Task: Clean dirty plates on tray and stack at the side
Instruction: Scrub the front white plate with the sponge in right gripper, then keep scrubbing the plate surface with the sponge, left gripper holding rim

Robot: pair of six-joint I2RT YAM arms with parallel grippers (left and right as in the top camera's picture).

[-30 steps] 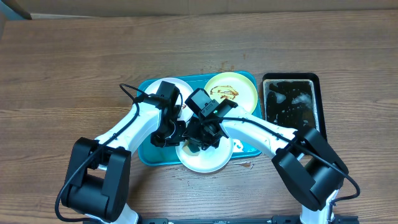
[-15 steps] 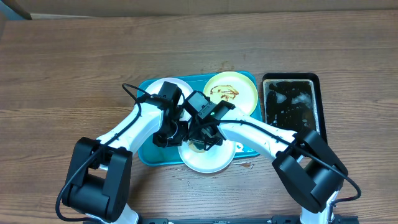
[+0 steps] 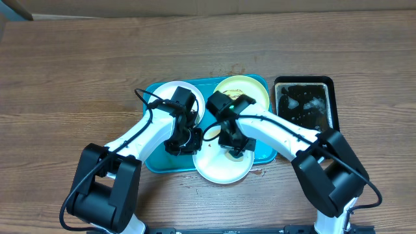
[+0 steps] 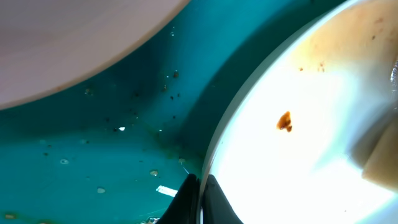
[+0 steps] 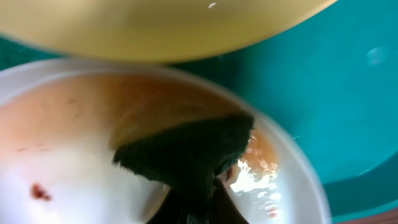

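Overhanging the front rim of the turquoise tray (image 3: 156, 162) is a white plate (image 3: 221, 168). My left gripper (image 3: 188, 140) is shut on this plate's left rim (image 4: 200, 186); a brown speck (image 4: 285, 121) sits on the plate (image 4: 298, 143). My right gripper (image 3: 233, 146) is shut on a dark sponge (image 5: 186, 152) pressed onto the wet, brown-tinged surface of the same plate (image 5: 62, 162). A second white plate (image 3: 170, 91) lies at the tray's back left. At the back right is a pale yellow-green plate (image 3: 246, 88) with brown smears.
A narrow black tray (image 3: 304, 107) holding wet, foamy liquid stands right of the turquoise tray. Crumbs and droplets dot the tray floor (image 4: 124, 137). Both arms cross over the tray's middle. Small brown spots mark the wooden table (image 3: 65, 78) by the tray's front right corner.
My right gripper has dragged the sponge from the plate's left side toward its right. The front plate has shifted slightly right and toward the table's front edge, still held by my left gripper.
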